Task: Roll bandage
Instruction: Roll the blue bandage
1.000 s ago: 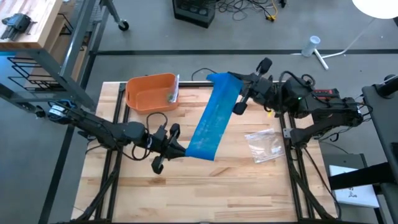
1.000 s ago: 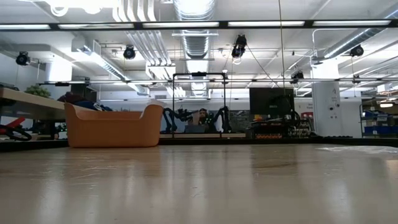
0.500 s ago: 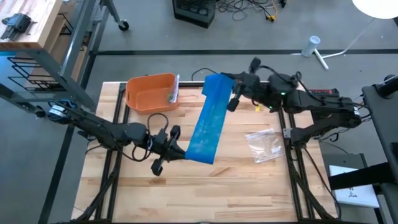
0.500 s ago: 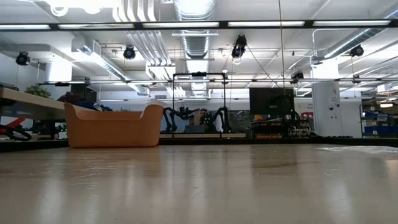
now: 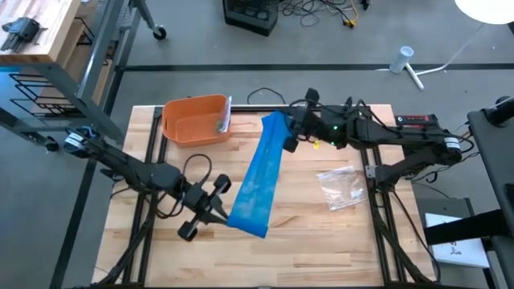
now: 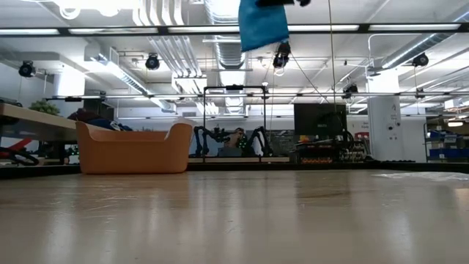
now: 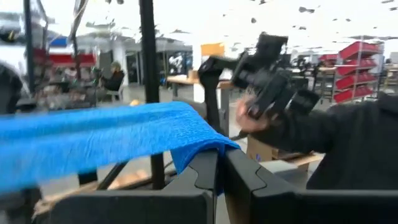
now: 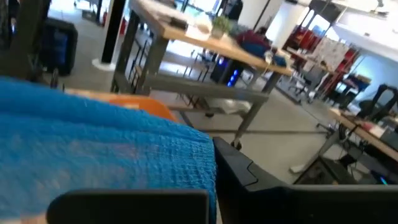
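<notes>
A long blue bandage (image 5: pixel 259 172) stretches in the air between my two grippers, slanting from the table's far middle toward its near left. My right gripper (image 5: pixel 287 135) is shut on its far end, beside the orange bin. My left gripper (image 5: pixel 222 210) is shut on its near end, over the table's middle left. In the low view only the far end of the bandage (image 6: pixel 264 23) shows, hanging at the top of the picture, high over the tabletop. The left wrist view shows the bandage (image 7: pixel 106 140) running away from my fingers toward the right arm (image 7: pixel 267 68). My left gripper pinches the bandage's near end at one corner (image 7: pixel 210 148) between its two fingers (image 7: pixel 202 180), which come at it roughly level. The strip runs off sideways from the fingers, clear of the table. My right gripper pinches the bandage's far end (image 8: pixel 186 165) beside its dark finger (image 8: pixel 261 183), coming roughly level from the table's right. The cloth spreads wide in front of the fingers and hangs clear of the table.
An orange bin (image 5: pixel 195 119) with a small thing inside stands at the far left; it shows in the low view as the orange bin (image 6: pixel 132 150). A clear plastic bag (image 5: pixel 341 186) lies on the right of the wooden table (image 5: pixel 321 241).
My right gripper has gone toward the table's left and down with the far end, which has come into the low view from above. My left gripper has drawn toward the near edge and rolled, taking the near end along. The bandage stays stretched between them.
</notes>
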